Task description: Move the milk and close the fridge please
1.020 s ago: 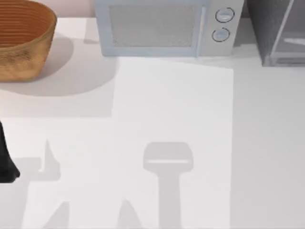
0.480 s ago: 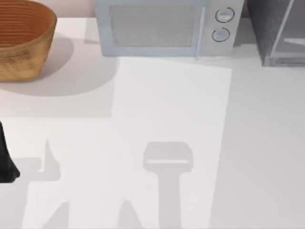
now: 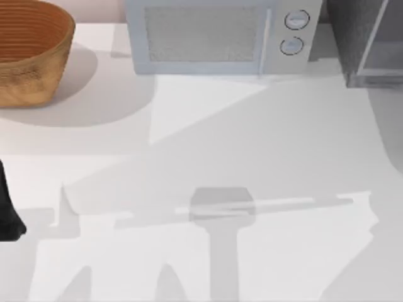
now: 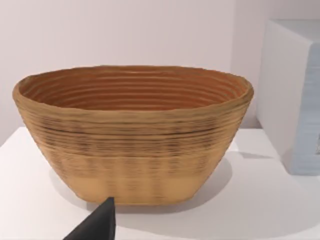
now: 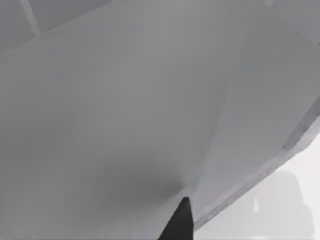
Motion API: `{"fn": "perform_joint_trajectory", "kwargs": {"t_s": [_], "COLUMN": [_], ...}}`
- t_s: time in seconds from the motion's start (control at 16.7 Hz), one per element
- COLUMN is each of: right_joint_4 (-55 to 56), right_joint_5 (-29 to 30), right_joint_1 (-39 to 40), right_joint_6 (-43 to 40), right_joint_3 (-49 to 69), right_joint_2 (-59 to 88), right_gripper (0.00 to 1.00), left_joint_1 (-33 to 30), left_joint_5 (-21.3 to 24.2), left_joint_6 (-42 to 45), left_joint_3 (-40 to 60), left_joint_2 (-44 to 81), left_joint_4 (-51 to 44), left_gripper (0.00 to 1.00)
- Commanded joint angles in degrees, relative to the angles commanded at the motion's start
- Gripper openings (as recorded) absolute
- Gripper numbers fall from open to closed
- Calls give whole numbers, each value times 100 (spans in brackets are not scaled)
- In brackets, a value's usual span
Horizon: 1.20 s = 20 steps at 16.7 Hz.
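Spreading across the room, the white desk [image 3: 252, 145] carries broad grey shadows. Along its far edge stand the grey fridge [image 3: 365, 44] at the right corner, the pale microwave [image 3: 217, 38] mid-way, and the woven basket [image 3: 31, 53] left. My left arm [image 3: 7, 211] sits at the left edge; whether its end effector [image 4: 95, 227] is released or clenched, I cannot tell.

Left arm [image 3: 9, 214] low at table's left edge
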Motion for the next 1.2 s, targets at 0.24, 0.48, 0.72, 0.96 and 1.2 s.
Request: {"fn": "perform_joint_trajectory", "kwargs": {"t_s": [0.24, 0.48, 0.72, 0.96, 1.2], "right_joint_4": [545, 908, 981, 929, 758], "right_joint_5": [1043, 1743, 1881, 1912, 1911], "right_joint_1": [1362, 2291, 2483, 2402, 2418], "right_joint_6": [919, 1523, 1641, 1617, 1630], "right_joint_3": [-466, -785, -849, -782, 20], "right_joint_2": [-312, -504, -539, -423, 292], "right_gripper": [100, 100, 100, 100, 100], "left_joint_1": [0, 0, 0, 0, 0], "left_joint_5": [0, 0, 0, 0, 0], "left_joint_6": [0, 0, 0, 0, 0], "left_joint_3": [0, 0, 0, 0, 0], "left_joint_2": [0, 0, 0, 0, 0], "left_joint_4": [0, 0, 0, 0, 0], "left_gripper": [100, 100, 100, 100, 100]}}
